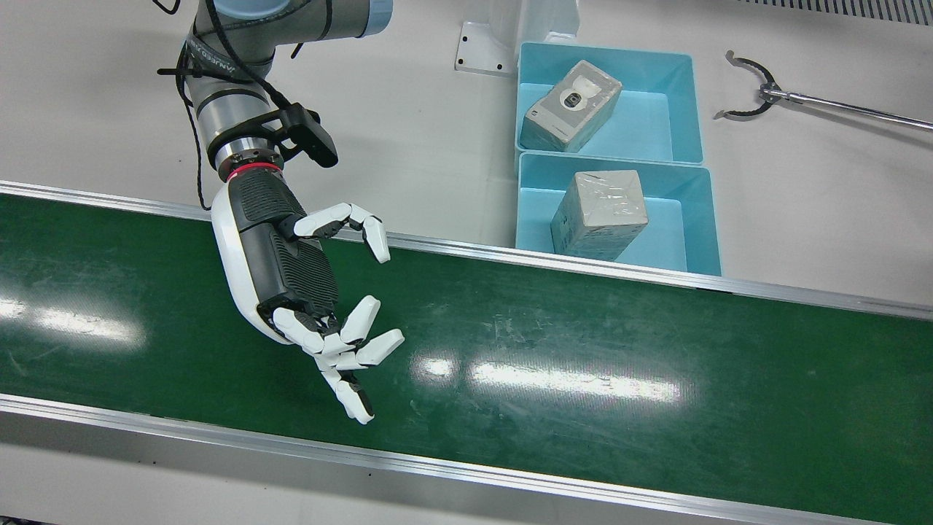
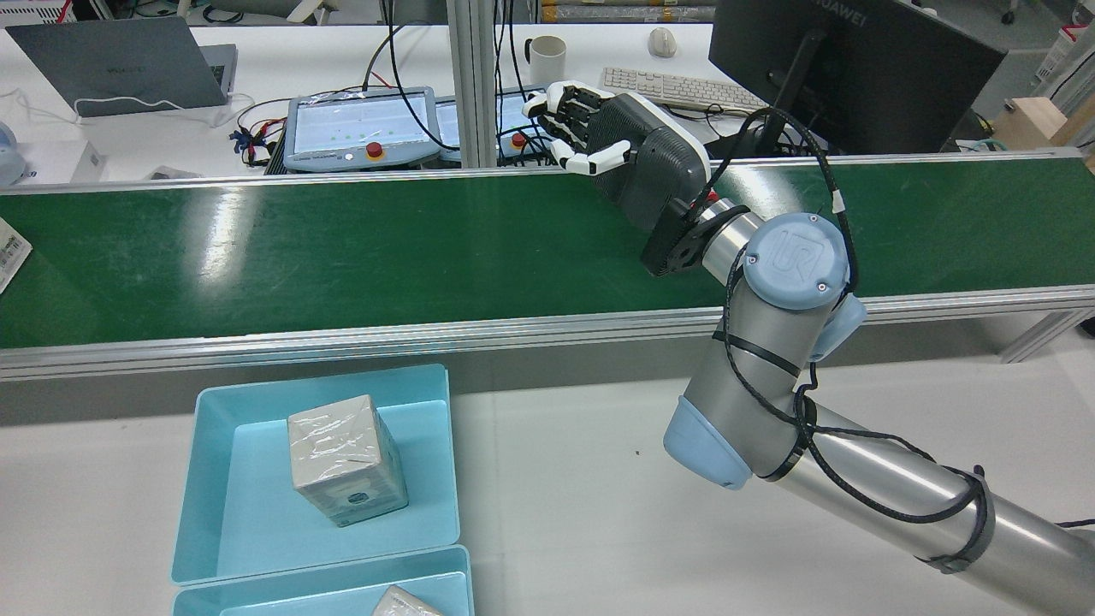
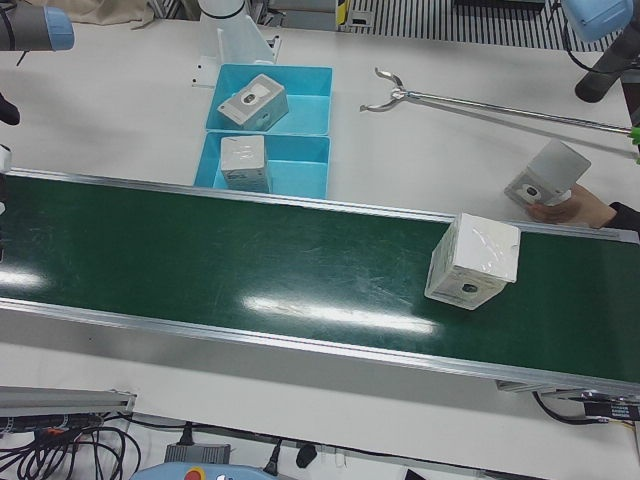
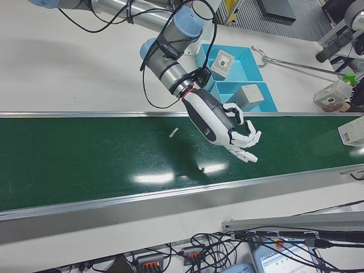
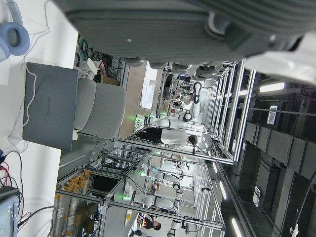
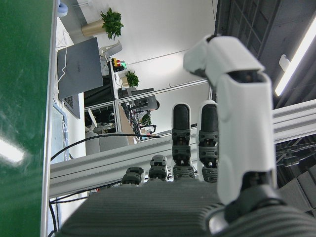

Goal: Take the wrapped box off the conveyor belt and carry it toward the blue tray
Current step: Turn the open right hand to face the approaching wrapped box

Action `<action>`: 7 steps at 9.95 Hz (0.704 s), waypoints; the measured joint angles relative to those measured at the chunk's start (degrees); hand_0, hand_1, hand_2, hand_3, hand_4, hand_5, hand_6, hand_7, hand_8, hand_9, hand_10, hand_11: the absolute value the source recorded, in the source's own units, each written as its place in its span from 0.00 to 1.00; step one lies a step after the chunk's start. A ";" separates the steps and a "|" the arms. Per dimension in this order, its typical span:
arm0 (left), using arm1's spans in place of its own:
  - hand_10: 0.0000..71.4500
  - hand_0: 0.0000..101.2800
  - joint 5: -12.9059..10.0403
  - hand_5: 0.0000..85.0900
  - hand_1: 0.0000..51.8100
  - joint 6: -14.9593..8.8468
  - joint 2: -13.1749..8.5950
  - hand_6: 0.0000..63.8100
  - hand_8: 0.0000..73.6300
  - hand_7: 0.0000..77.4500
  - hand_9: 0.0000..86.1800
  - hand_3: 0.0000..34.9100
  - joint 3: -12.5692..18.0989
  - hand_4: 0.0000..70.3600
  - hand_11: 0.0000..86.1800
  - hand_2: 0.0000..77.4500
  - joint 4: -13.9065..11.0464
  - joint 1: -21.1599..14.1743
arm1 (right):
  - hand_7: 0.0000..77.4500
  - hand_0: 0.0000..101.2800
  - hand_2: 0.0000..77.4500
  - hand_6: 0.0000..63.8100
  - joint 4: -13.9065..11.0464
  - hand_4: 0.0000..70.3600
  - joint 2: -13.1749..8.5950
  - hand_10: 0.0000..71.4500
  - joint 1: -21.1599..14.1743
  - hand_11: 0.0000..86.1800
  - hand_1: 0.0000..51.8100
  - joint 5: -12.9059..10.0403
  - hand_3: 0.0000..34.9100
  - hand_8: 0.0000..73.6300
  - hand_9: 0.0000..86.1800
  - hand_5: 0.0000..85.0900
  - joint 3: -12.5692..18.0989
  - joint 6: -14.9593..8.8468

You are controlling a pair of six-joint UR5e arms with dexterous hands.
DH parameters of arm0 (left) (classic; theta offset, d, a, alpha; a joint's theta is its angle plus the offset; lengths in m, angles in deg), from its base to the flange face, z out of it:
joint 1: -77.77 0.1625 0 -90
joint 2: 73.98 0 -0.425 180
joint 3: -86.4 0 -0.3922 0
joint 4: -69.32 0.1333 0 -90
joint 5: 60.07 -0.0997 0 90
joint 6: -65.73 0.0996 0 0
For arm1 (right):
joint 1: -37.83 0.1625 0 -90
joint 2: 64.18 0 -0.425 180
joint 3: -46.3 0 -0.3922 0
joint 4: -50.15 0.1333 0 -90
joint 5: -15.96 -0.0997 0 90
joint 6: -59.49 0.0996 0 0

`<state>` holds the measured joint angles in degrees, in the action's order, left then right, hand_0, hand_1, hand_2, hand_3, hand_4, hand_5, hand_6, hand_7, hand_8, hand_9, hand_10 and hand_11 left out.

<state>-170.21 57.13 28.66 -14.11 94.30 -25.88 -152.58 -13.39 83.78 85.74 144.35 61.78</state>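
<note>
- The pale, film-wrapped cube-shaped box (image 3: 474, 261) sits tilted on the green conveyor belt (image 1: 583, 364), far down the belt from the right hand (image 1: 306, 292), on the side of the robot's left arm.
- That black-and-white right hand hangs over the belt holding nothing, fingers spread and slightly curled (palm turned toward the coming box).
- The box looks roughly cubic, so no long axis to favour.
- The left hand (image 5: 197, 29) shows only in its own camera; it is spread open.
- The shallow blue plastic trays (image 1: 689, 219), each already holding a wrapped box, lie beyond the belt's far rail, between hand and box.
- A person's hand (image 3: 572, 210) holds another box at the belt's end.
</note>
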 joint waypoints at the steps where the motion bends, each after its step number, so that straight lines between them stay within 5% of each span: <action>1: 0.01 0.00 0.00 0.01 0.00 0.00 0.00 0.00 0.01 0.01 0.00 0.00 0.00 0.00 0.00 0.01 0.00 0.00 | 0.48 0.52 0.62 0.26 -0.06 0.36 0.13 0.05 -0.07 0.07 0.24 0.02 0.00 0.07 0.13 0.54 0.20 -0.02; 2: 0.01 0.00 0.00 0.01 0.00 0.00 0.00 0.00 0.01 0.01 0.00 0.00 0.00 0.00 0.00 0.01 0.00 0.00 | 0.31 0.48 0.28 0.17 -0.16 0.30 0.21 0.01 -0.13 0.03 0.15 0.10 0.04 0.02 0.04 0.24 0.42 -0.09; 3: 0.00 0.00 0.00 0.01 0.00 0.00 0.00 0.00 0.01 0.01 0.00 0.00 0.00 0.00 0.01 0.01 0.00 0.00 | 0.31 0.48 0.28 0.17 -0.25 0.30 0.23 0.01 -0.23 0.03 0.15 0.19 0.04 0.02 0.04 0.24 0.60 -0.17; 4: 0.00 0.00 0.00 0.01 0.00 0.00 0.00 0.00 0.01 0.01 0.00 0.00 0.00 0.00 0.00 0.01 0.00 0.00 | 0.28 0.52 0.04 0.15 -0.32 0.24 0.25 0.01 -0.29 0.02 0.45 0.29 0.05 0.01 0.06 0.21 0.71 -0.21; 5: 0.00 0.00 0.00 0.01 0.00 0.00 0.00 0.00 0.01 0.01 0.00 0.00 0.00 0.00 0.00 0.01 0.00 0.00 | 0.30 0.57 0.16 0.15 -0.40 0.24 0.27 0.01 -0.31 0.02 0.43 0.34 0.08 0.01 0.07 0.21 0.82 -0.24; 6: 0.01 0.00 0.00 0.01 0.00 0.00 0.00 0.00 0.01 0.01 0.00 0.00 0.00 0.00 0.00 0.01 0.00 0.00 | 0.30 0.61 0.18 0.11 -0.58 0.24 0.31 0.01 -0.30 0.02 0.55 0.33 0.10 0.01 0.07 0.22 0.90 -0.28; 7: 0.01 0.00 0.00 0.01 0.00 0.00 0.00 0.00 0.01 0.01 0.00 0.00 0.00 0.00 0.00 0.01 0.00 0.00 | 0.30 0.56 0.16 0.11 -1.03 0.24 0.52 0.01 -0.30 0.02 0.38 0.30 0.11 0.01 0.07 0.22 0.95 -0.36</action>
<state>-170.21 57.13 28.66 -14.11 94.30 -25.88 -153.61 -12.87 83.48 86.04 145.30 61.41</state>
